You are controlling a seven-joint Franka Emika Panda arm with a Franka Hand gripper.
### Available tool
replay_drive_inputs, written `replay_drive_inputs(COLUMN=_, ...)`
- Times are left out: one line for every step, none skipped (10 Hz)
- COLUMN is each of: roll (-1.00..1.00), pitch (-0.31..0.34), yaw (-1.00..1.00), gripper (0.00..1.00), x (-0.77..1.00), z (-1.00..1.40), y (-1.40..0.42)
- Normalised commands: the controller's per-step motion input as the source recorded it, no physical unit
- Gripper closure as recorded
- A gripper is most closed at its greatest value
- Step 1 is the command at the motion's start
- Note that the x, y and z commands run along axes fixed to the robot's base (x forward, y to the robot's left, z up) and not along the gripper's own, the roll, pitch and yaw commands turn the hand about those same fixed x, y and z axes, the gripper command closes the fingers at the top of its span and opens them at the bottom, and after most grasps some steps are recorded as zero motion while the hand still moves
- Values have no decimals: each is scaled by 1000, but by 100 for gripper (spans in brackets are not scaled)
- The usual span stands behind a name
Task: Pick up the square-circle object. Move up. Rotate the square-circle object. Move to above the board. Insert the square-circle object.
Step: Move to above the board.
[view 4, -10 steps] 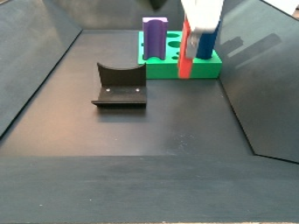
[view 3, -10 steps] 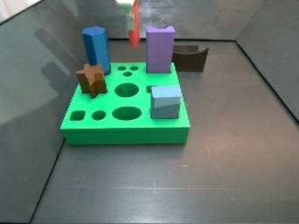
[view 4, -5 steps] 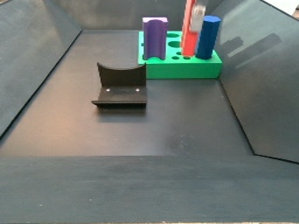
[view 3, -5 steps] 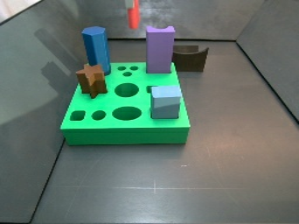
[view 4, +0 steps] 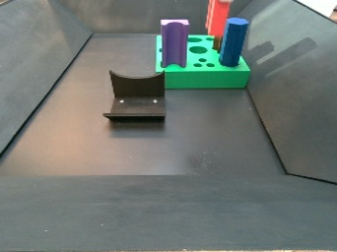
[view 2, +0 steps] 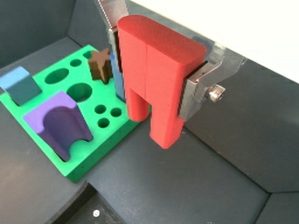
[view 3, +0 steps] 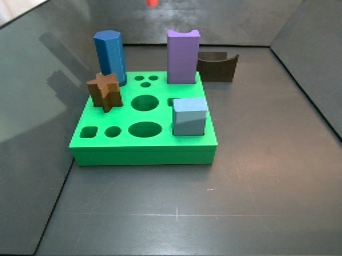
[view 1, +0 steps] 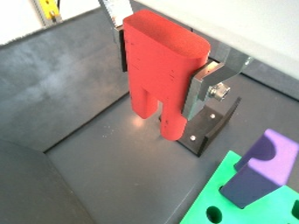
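Note:
The square-circle object (view 1: pixel 162 52) is a red-orange block with two parallel legs hanging down. My gripper (view 1: pixel 159 84) is shut on its solid upper body, silver fingers (view 2: pixel 194 91) pressing both sides. It hangs high in the air; in both side views only its lower end (view 3: pixel 152 3) (view 4: pixel 216 16) shows at the top edge, and the gripper itself is out of those views. The green board (view 3: pixel 140 147) (view 4: pixel 206 78) lies on the floor below, also seen in a wrist view (view 2: pixel 84 150). The block's legs are well above the board, beyond its far edge.
On the board stand a blue pillar (view 3: pixel 110 55), a tall purple block (view 3: pixel 183 55), a brown star piece (view 3: pixel 104 90) and a light blue cube (view 3: pixel 190 116). A dark brown curved holder (view 3: pixel 218 67) (view 4: pixel 134 96) sits on the floor beside the board. Grey walls enclose the floor.
The gripper has risen straight up with the red-orange block, which has climbed from beside the purple block to the top edge of both side views.

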Motion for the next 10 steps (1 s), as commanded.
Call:
replay_drive_inputs(roll=-145, pitch=74, yaw=-48, gripper=100, x=6, z=474, y=2)
replay_drive_inputs(roll=-142, pitch=73, yaw=-48, gripper=100, x=2, z=271, y=7)
replay_drive_inputs(roll=-141, pitch=72, yaw=-47, gripper=100, x=4, z=173, y=9)
replay_drive_inputs(roll=-9, pitch=56, yaw=1000, gripper=100, x=130, z=193, y=-1000)
replay_drive_inputs(roll=-1, pitch=57, yaw=1000, gripper=100, x=130, z=195, y=-1000)
replay_drive_inputs(roll=10, pitch=61, yaw=1000, gripper=100, x=129, z=202, y=-1000)
replay_drive_inputs(roll=2, pitch=64, yaw=1000, gripper=100, x=137, z=204, y=-1000)
replay_drive_inputs(roll=1, pitch=67, yaw=1000, gripper=100, x=139, z=205, y=-1000)
replay_drive_inputs(roll=2, pitch=71, yaw=1000, gripper=100, x=146, z=209, y=-1000)
replay_drive_inputs(roll=-2, pitch=77, yaw=1000, gripper=100, x=157, z=210, y=-1000)
